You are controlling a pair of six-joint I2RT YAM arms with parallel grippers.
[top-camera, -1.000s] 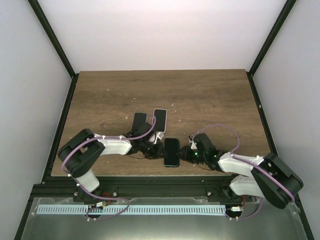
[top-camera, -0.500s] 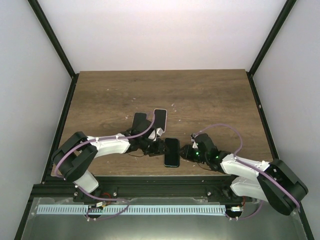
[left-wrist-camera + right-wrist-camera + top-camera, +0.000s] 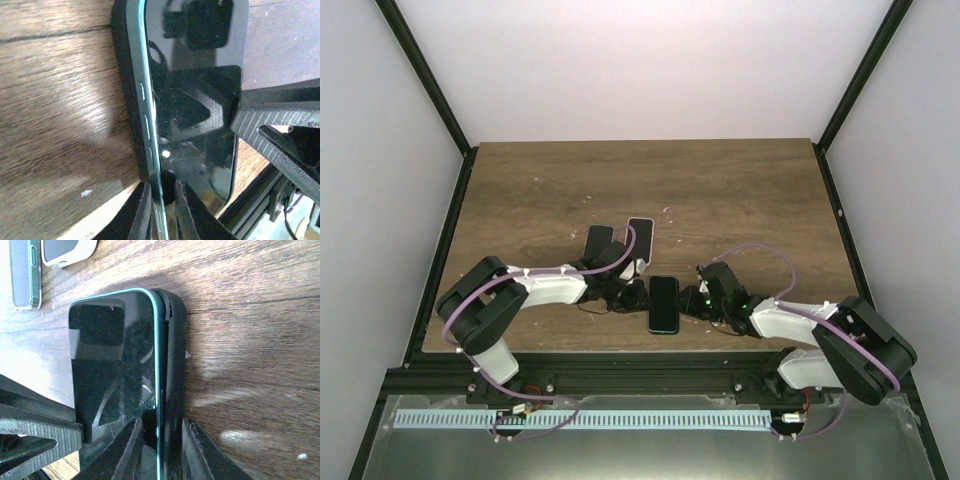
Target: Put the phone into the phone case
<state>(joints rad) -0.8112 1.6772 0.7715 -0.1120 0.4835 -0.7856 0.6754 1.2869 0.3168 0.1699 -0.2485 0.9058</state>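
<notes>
Seating the teal-rimmed glass phone [image 3: 663, 303] in the matte black case [image 3: 175, 355]: left gripper [image 3: 161, 194] and right gripper [image 3: 159, 434] each pinch one long edge; an even squeeze should work best.

Robotics laboratory test cell. White panels [image 3: 640, 70] framed by black posts [image 3: 425, 75] enclose a wood-grain counter [image 3: 740, 190]. A cabled left arm [image 3: 545, 290] and right arm [image 3: 800, 322] are bolted to a metal rail [image 3: 650, 375] at the lower edge of the frame, above a slotted cable duct [image 3: 590, 420].
</notes>
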